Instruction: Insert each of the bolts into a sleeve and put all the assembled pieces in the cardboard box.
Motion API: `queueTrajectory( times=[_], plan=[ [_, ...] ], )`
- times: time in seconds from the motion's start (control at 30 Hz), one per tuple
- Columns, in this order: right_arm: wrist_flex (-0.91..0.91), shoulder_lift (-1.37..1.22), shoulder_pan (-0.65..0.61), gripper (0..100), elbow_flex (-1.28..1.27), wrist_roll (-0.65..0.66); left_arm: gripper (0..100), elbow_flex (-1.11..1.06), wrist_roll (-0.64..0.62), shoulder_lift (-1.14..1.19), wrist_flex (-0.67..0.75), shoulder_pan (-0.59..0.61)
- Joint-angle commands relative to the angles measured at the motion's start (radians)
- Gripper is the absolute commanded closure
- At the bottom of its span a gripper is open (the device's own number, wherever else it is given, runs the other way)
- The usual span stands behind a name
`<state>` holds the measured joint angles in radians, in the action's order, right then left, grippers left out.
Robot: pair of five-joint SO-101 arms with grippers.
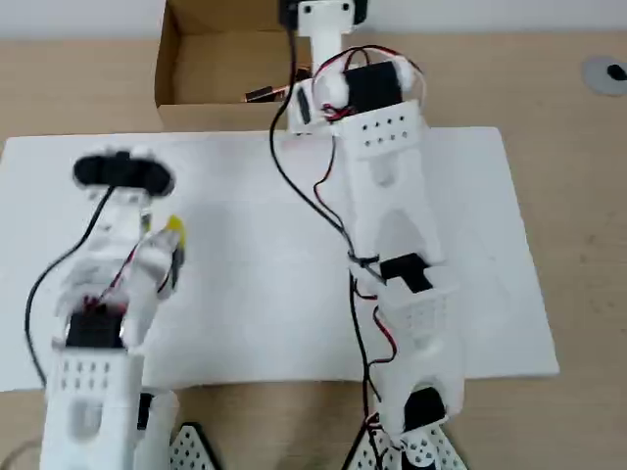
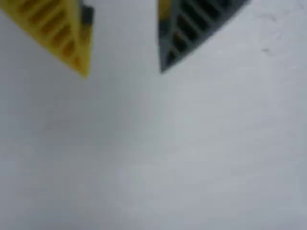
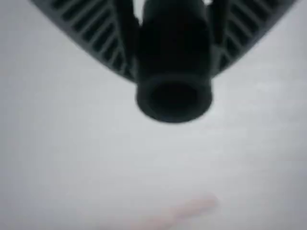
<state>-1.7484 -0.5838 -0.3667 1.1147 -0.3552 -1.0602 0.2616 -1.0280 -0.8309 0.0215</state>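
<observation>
My right gripper (image 3: pixel 173 76) is shut on a black sleeve (image 3: pixel 173 98), whose open round end faces the camera above a pale surface. In the high view the right arm (image 1: pixel 392 196) stretches across the white mat to the far edge, and its end (image 1: pixel 323 18) lies just right of the cardboard box (image 1: pixel 168 59). My left gripper (image 2: pixel 123 72) is open, one yellow finger (image 2: pixel 67 33) and one dark finger (image 2: pixel 192 28) apart with nothing between them, low over the white mat (image 1: pixel 245 294). It shows in the high view (image 1: pixel 168 250) at the mat's left side.
A small thin dark and copper-coloured piece (image 1: pixel 263 95) lies at the box's near right corner, next to the right arm. Black and red cables (image 1: pixel 323 186) trail along that arm. Wooden table (image 1: pixel 568 147) surrounds the mat.
</observation>
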Motion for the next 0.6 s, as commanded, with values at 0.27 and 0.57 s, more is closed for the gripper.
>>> queueTrajectory(
  times=[0.27,0.57],
  plan=[
    [0.002,0.124,0.024,98.8,0.062,0.011,90,0.612,-0.031,0.799,-0.084,-0.157],
    [0.003,0.12,0.027,98.8,0.061,0.012,90,0.947,0.011,1.017,-0.107,-0.23]
  ],
)
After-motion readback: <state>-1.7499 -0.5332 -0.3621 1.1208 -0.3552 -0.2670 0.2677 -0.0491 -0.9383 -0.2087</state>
